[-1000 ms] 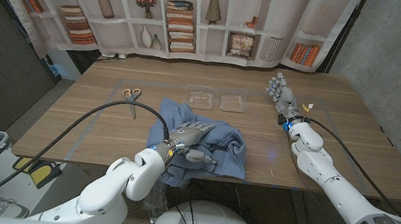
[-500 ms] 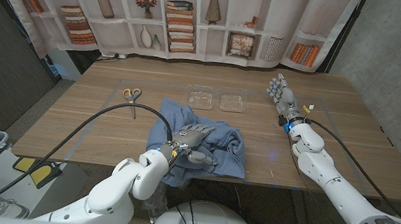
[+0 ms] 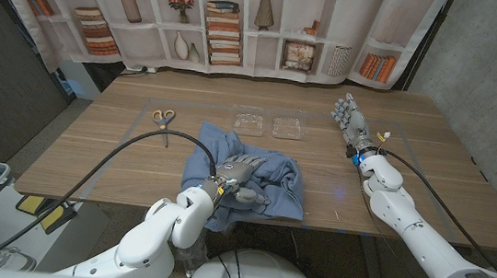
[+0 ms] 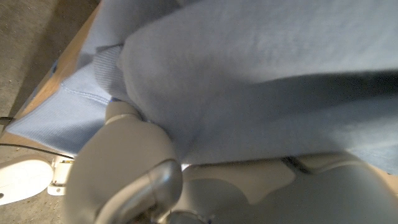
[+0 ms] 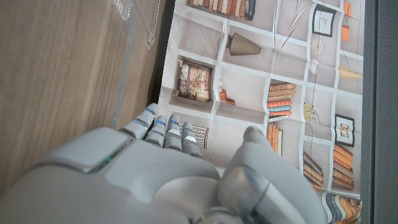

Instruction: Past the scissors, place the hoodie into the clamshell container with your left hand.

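Observation:
The light blue hoodie (image 3: 267, 180) lies crumpled on the near middle of the wooden table (image 3: 431, 167). My left hand (image 3: 238, 177) sits on top of it with its fingers extended over the cloth. In the left wrist view the hoodie's fabric (image 4: 261, 74) is bunched tight against the hand (image 4: 186, 186). The clear clamshell container (image 3: 269, 123) lies open just beyond the hoodie. Yellow-handled scissors (image 3: 164, 116) lie at the far left. My right hand (image 3: 348, 117) stands at the far right, fingers apart and holding nothing.
A bookshelf-print backdrop (image 3: 243, 18) hangs behind the table's far edge. My left arm's black cable (image 3: 128, 140) arcs over the near left of the table. The right wrist view shows my right hand (image 5: 161, 168) and the clamshell's corner (image 5: 134, 15).
My left hand has moved a little further down, and its fingers have stayed open over the hoodie. The right hand and the hoodie have stayed in place.

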